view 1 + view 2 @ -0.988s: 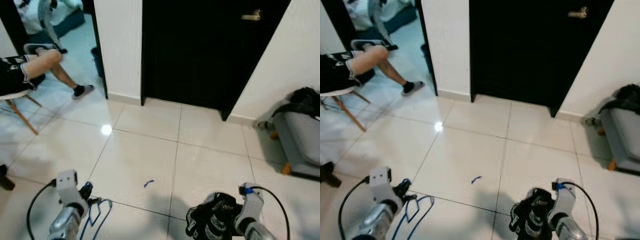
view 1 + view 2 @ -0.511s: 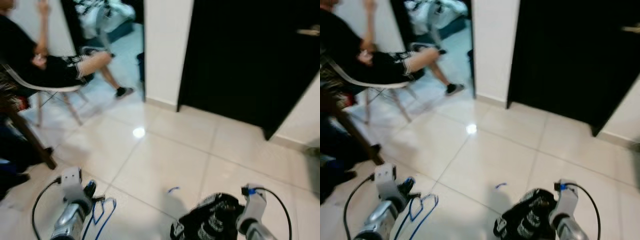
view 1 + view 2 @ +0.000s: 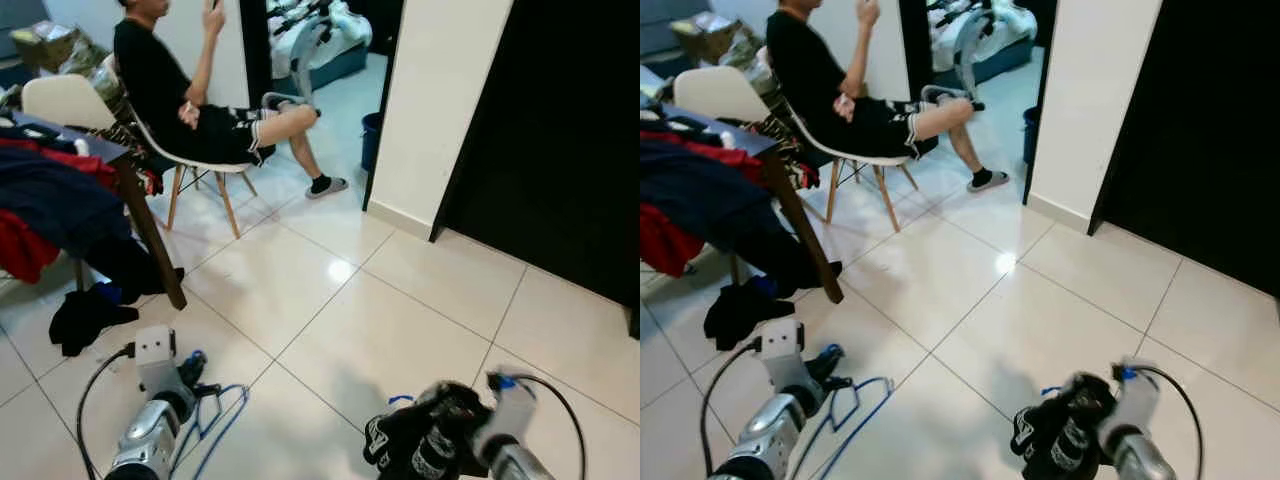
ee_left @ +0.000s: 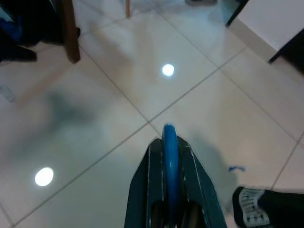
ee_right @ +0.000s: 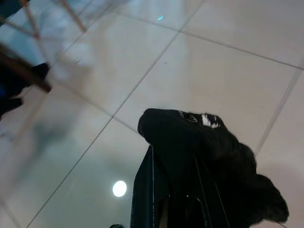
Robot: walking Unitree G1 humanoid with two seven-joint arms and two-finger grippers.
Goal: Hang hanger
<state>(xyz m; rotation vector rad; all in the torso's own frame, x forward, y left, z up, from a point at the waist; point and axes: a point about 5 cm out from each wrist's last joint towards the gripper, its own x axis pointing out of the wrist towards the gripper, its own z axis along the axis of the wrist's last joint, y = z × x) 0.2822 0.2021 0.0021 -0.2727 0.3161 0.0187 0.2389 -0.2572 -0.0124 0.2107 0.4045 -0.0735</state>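
A blue wire hanger [image 3: 213, 420] hangs low at the left, held by my left gripper [image 3: 190, 377], which is shut on it. In the left wrist view the blue hanger [image 4: 169, 156] is pinched between the two black fingers [image 4: 145, 190]. At the lower right my right gripper [image 3: 462, 432] is shut on a black garment with white print [image 3: 418, 440]. In the right wrist view the black garment [image 5: 204, 156] is pinched between the fingers.
A person [image 3: 170, 85] sits on a white chair [image 3: 70, 100] at the upper left. A wooden table [image 3: 140, 215] piled with red and dark blue clothes [image 3: 50, 205] stands at the left, dark clothes [image 3: 85, 315] on the floor beneath. White wall [image 3: 445, 100] and black door [image 3: 570, 140] lie ahead.
The camera has swung left: the person, chair and clothes table have come into view and the black door has slid right. Both grippers keep their holds.
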